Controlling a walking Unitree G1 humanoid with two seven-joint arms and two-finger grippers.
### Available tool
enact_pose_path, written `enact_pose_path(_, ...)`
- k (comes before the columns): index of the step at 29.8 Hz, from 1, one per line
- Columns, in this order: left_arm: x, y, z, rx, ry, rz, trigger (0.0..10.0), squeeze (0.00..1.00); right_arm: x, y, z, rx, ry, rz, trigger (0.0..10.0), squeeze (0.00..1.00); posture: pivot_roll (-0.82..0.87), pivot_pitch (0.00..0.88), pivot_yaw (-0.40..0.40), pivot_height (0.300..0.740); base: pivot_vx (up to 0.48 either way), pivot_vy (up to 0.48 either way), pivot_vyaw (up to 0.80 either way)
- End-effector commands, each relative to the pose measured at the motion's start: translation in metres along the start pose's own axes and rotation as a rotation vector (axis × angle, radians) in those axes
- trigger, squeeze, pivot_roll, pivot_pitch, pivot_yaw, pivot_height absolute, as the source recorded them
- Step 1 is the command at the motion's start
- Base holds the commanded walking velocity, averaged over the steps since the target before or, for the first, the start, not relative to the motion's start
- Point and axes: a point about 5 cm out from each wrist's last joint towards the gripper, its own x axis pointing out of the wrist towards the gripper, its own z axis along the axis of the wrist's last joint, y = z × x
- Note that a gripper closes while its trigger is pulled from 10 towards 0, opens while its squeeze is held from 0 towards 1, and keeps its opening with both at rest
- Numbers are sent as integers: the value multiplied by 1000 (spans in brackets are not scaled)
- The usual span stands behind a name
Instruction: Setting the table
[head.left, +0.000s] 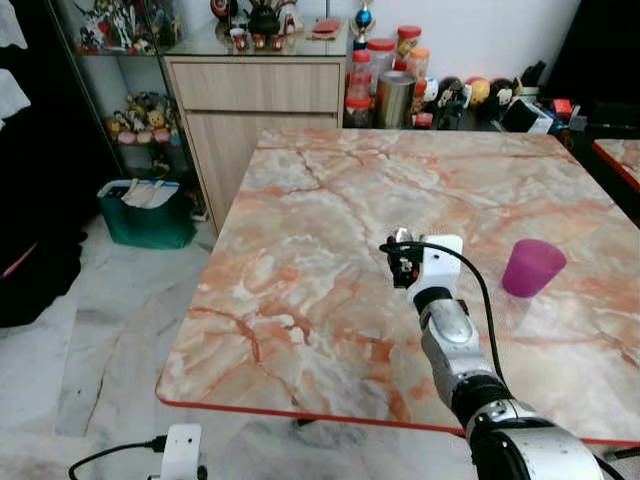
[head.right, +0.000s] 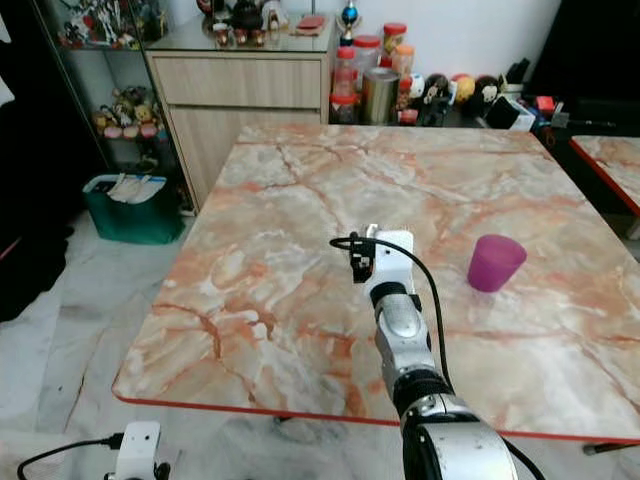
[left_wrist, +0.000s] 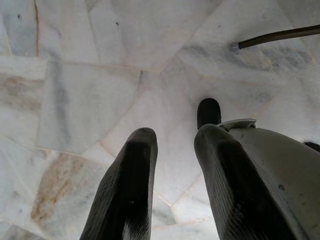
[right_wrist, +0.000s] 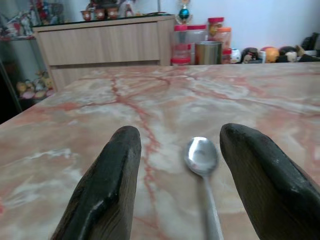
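A metal spoon (right_wrist: 202, 170) lies flat on the marble table (head.left: 330, 220), its shiny oval bowl facing up and its thin handle running back toward the camera in the right wrist view, in the lower middle of that frame, on the tabletop in the gap between the 2 black fingers. A purple plastic cup (head.left: 532, 267) stands upright at the right of the left eye view, well apart from the wrist and to its right. The tabletop is glossy peach and cream marble with rust-coloured veins and a thin red edge. Past its far edge, at the upper middle of the frame, a steel canister (head.left: 395, 99) stands among red-lidded jars (head.left: 380, 58), beside a wooden cabinet (head.left: 255, 110) in the upper left. A green bin (head.left: 145, 212) sits on the pale marble floor (head.left: 90, 340) at the left. The right arm reaches forward over the table from the lower right of the frame, its white wrist block near the centre, and the right gripper (right_wrist: 187, 165) is spread wide with a finger on each side of the spoon, touching neither side of it. The left gripper (left_wrist: 172, 150) hangs low over the floor tiles, its 2 fingers apart with nothing between them.
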Motion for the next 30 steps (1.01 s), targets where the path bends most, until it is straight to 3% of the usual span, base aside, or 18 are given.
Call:
enact_pose_path(1, 1, 0, 2, 11, 4, 1, 10000, 0, 0, -2, 0, -4, 2, -10, 10000, 0, 40, 0, 13, 740, 0, 0, 0)
enact_pose_path(10, 0, -1, 2, 10, 4, -1, 10000, 0, 0, -2, 0, -16, -1, -11, 10000, 0, 38, 0, 13, 740, 0, 0, 555)
enact_pose_path(30, 1, 0, 2, 7, -1, -1, 10000, 0, -1, -3, 0, -14, -5, -16, 10000, 0, 39, 0, 15, 740, 49, 0, 65)
